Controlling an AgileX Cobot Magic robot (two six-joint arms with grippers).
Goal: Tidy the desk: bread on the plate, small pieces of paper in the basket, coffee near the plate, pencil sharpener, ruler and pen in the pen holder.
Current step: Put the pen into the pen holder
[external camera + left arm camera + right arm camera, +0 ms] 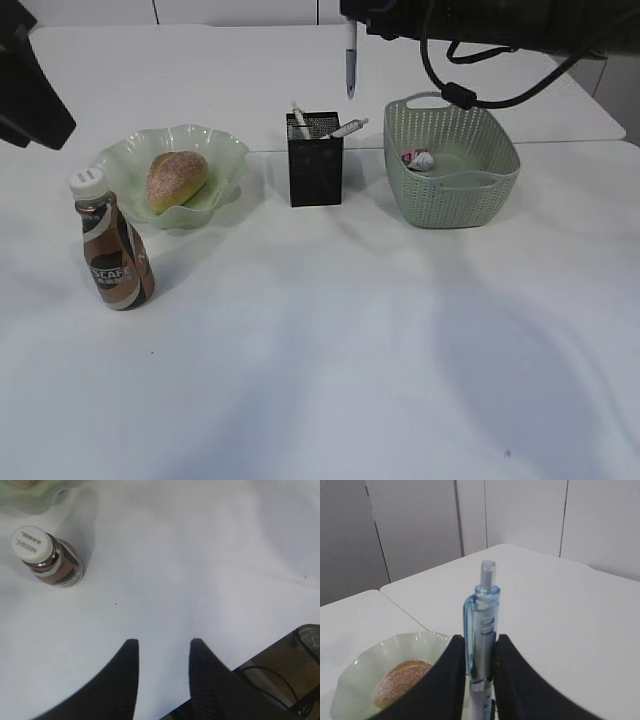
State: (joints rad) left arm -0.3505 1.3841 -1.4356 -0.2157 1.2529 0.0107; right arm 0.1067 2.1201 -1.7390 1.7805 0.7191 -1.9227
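The right hand pinches a pen above the pen holder; the left hand hangs spread, empty, beside the coffee.

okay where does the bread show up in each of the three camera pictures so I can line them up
Exterior view: the bread lies in the plate, left of centre, behind the coffee.
Left wrist view: only a speckled sliver at the top left edge, likely the bread; too little to be sure.
Right wrist view: bottom left, in the plate, left of the right gripper holding the pen.
Shared landmark: the plate's wavy pale green rim.
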